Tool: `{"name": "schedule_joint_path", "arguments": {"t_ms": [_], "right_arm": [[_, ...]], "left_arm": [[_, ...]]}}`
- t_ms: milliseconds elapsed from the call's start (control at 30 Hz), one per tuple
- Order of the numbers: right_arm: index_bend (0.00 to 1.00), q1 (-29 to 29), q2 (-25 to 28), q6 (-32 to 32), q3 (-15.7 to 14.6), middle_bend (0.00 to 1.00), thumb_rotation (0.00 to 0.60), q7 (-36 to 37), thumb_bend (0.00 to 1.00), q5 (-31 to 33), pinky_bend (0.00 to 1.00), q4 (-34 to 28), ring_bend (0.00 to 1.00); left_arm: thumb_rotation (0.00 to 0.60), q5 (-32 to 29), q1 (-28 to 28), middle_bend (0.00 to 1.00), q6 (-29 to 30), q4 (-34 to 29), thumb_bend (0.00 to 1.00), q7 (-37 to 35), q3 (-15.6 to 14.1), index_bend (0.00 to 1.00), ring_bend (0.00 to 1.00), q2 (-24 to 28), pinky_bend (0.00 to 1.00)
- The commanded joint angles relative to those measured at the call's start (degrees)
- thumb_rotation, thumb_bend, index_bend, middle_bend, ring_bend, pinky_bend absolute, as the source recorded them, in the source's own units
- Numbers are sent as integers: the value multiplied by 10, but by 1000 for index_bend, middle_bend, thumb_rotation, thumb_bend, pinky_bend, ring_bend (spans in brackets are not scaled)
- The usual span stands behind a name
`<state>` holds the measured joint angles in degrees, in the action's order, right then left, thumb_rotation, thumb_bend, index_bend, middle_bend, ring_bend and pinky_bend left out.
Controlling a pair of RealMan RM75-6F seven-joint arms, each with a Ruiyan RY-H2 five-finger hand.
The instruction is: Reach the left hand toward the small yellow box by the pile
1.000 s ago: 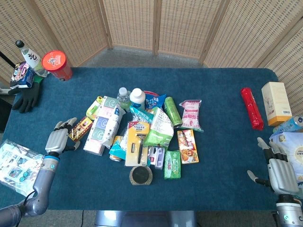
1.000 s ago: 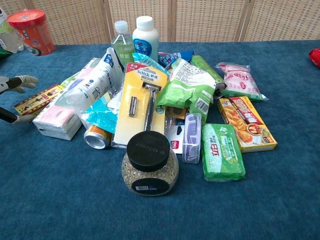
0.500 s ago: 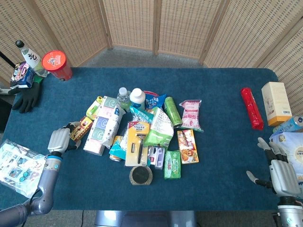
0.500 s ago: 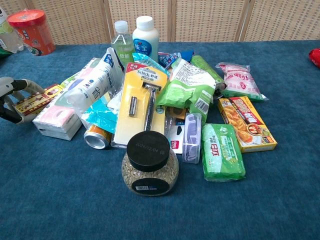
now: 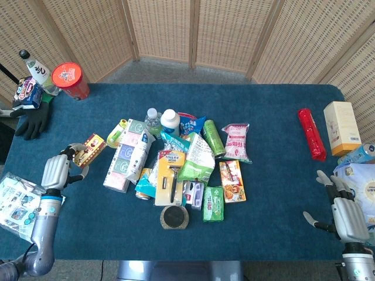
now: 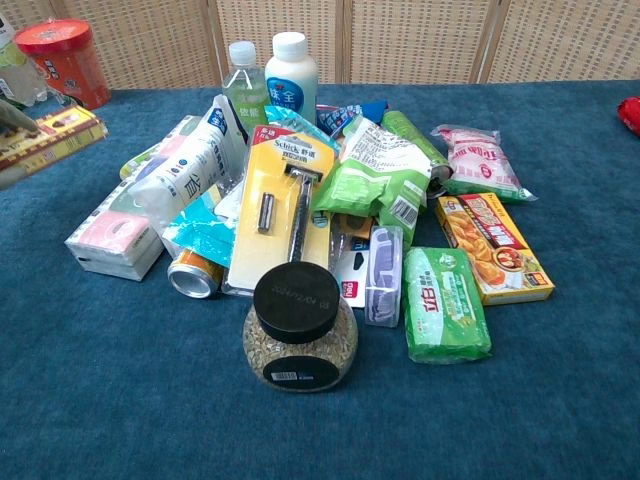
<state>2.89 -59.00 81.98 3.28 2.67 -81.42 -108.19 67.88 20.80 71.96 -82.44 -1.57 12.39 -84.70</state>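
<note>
Small yellow box (image 5: 89, 149) sits pinched in the left hand (image 5: 54, 171), lifted clear at nine o'clock of the pile (image 5: 176, 161). It looks light, stiff cardboard, best held across its narrow sides. A second ago it lay against the pile. The right hand (image 5: 345, 213) rests spread, empty.

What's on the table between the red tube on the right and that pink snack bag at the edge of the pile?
Nothing: in the head view only bare blue cloth lies between the red tube and the pink snack bag.
</note>
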Motion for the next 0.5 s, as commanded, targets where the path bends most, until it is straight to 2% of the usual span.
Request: {"name": "schedule_joint_path", "arguments": {"t_ms": [33, 233, 500], "right_arm": [[0, 1, -7, 0, 1, 210, 598, 4, 226, -2, 88, 8, 22], [0, 7, -23, -10, 1, 210, 597, 7, 226, -1, 88, 21, 21], [0, 12, -30, -17, 3, 210, 597, 6, 227, 3, 87, 29, 21]], "left_arm": [[600, 44, -24, 480, 54, -54, 549, -26, 7, 371, 606, 42, 545], [600, 95, -47, 478, 125, -119, 545, -50, 20, 368, 594, 84, 524], [600, 113, -49, 476, 138, -151, 533, -47, 23, 365, 584, 102, 508]]}}
